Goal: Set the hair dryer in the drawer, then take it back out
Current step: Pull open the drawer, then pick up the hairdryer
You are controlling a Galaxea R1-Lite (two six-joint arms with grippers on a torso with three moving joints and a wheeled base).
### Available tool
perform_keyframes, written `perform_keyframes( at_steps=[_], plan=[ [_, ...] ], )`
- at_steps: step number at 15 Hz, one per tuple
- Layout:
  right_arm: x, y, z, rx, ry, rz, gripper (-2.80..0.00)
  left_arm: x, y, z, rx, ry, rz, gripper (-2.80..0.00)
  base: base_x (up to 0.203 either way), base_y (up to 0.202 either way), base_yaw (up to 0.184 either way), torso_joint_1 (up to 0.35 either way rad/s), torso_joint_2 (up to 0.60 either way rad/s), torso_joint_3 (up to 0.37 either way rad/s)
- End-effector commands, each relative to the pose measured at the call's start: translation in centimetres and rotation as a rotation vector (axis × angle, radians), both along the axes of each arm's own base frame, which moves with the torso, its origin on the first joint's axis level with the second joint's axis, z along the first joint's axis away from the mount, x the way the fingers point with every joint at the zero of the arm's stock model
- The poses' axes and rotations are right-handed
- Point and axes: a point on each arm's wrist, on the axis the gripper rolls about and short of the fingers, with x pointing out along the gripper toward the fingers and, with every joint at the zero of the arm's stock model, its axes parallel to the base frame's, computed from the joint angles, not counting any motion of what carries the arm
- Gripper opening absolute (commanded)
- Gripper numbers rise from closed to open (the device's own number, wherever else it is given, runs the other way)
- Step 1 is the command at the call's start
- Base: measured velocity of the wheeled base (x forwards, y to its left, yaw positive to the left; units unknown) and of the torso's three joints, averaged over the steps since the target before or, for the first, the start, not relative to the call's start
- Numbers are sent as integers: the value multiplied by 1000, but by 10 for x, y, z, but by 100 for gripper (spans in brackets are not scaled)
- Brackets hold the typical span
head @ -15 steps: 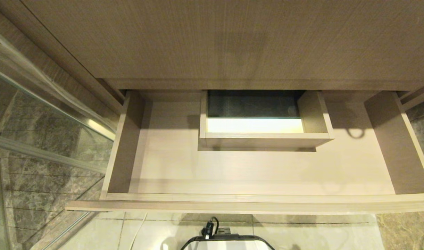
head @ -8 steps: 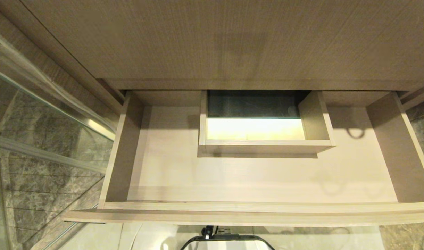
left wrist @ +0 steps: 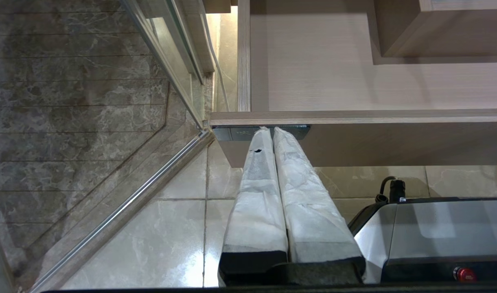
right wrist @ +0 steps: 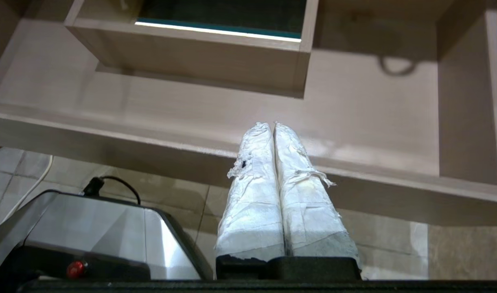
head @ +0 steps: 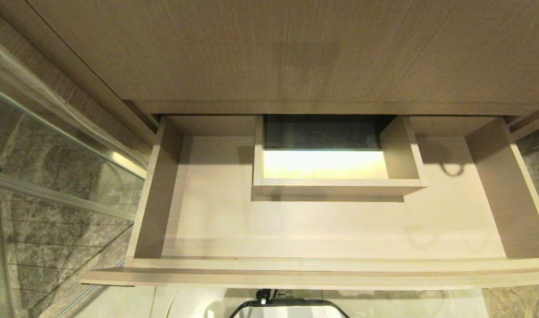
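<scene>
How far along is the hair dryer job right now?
Done: the drawer is pulled open. In hand: nothing; the left gripper and right gripper are both shut and empty, near the drawer's front. Left: no hair dryer is in view, so placing and retrieving it remain.

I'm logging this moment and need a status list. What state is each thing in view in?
drawer: pulled open, nothing lying on its floor; no hair dryer in any view.
boxed cutout: open on top, lit inside.
left tool: shut, holding nothing, just in front of the drawer's front panel.
right tool: shut, holding nothing, at the drawer's front edge.
</scene>
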Motion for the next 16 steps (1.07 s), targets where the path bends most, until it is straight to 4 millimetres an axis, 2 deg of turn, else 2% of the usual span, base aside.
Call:
perform_keyframes(
  at_steps=[1, 16],
  plan=[
    [1, 0, -13, 1, 4, 2, -280, 0, 0, 0, 0, 2, 0, -280, 0, 0, 0, 0, 0, 0],
    [1, 0, -13, -1, 7, 1, -280, 0, 0, 0, 0, 2, 0, -280, 0, 0, 0, 0, 0, 0]
  ],
)
